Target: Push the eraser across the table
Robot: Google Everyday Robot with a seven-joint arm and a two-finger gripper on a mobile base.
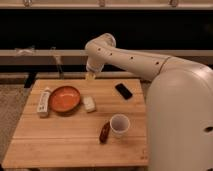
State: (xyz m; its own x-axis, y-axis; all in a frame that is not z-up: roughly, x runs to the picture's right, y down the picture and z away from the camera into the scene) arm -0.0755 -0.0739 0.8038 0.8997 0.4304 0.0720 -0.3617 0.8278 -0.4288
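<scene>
The eraser (123, 91) is a small flat black block lying on the right side of the light wooden table (60, 135), near the far edge. My gripper (90, 76) hangs from the white arm over the far middle of the table, to the left of the eraser and above the tabletop. It is apart from the eraser.
An orange plate (64, 99) sits at the left, with a white remote-like thing (44, 102) beside it and a whitish block (89, 104) to its right. A white cup (119, 125) and a dark reddish-brown oblong thing (104, 132) stand near the front right. My white body (180, 120) fills the right side.
</scene>
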